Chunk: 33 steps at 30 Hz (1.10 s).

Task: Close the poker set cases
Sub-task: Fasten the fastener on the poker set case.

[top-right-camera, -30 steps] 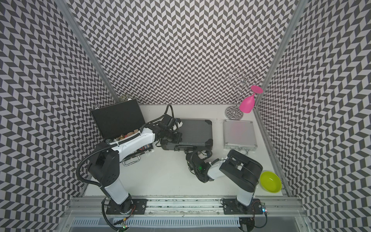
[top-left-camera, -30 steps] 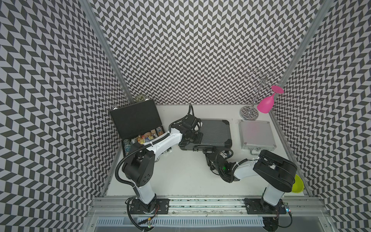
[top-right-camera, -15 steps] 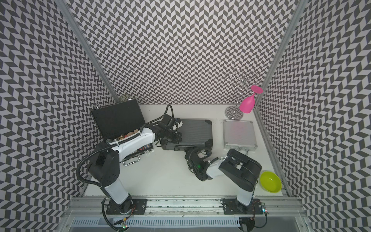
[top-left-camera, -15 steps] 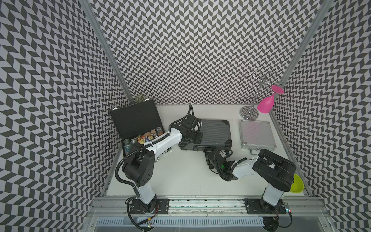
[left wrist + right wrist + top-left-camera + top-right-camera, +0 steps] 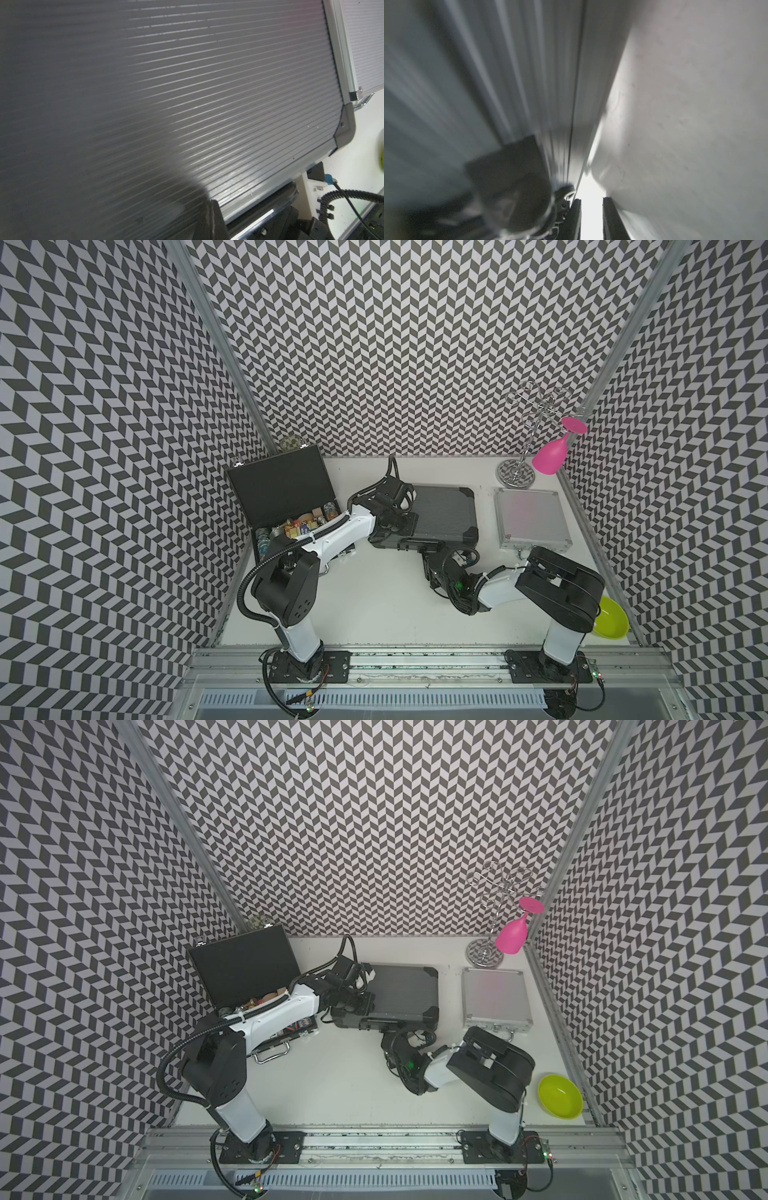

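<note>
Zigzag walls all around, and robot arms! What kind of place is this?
Probably a robot test booth: chevron-patterned walls box in a white table, and the left arm and right arm are bolted to a metal rail along its front edge.

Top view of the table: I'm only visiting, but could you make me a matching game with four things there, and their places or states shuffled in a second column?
Things
1. flat textured black case
2. thick ribbed dark grey case
3. square silver aluminium case
4. pink plastic wine glass

Places or states
A. hangs upside down from the wire stand
B. lid down, nearest the wire stand
C. lid raised, contents showing
D. lid down, between the other two cases

Pairs: 1-C, 2-D, 3-B, 4-A
</note>
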{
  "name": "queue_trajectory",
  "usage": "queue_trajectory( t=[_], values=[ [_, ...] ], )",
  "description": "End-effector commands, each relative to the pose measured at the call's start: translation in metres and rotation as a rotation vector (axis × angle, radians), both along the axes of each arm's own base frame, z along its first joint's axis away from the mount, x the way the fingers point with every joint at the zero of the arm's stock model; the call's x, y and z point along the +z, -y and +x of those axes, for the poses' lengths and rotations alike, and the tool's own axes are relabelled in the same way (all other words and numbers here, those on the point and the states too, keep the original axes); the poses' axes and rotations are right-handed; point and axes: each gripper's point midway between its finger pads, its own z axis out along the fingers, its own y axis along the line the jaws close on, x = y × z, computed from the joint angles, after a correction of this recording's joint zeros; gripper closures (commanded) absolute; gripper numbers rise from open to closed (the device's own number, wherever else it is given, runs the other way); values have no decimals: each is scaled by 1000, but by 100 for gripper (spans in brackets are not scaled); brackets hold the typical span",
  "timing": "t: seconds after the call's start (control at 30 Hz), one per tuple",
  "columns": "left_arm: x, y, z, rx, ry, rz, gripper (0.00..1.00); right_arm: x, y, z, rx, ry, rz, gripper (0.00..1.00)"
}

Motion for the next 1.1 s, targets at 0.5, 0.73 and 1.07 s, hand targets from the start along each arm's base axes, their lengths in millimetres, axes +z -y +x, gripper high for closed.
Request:
queue_trajectory(
  t=[0.5,0.73,1.07],
  values=[
    [-23,-16,-16,3,-102,83,100,41,45,-13,175,161,-359,75],
    [-26,-17,-16,0,-104,89,100,146,40,-1,393,498,-715,78],
    [-27,-20,-15,15,-99,88,100,187,25,60,635,651,-764,77]
  ],
)
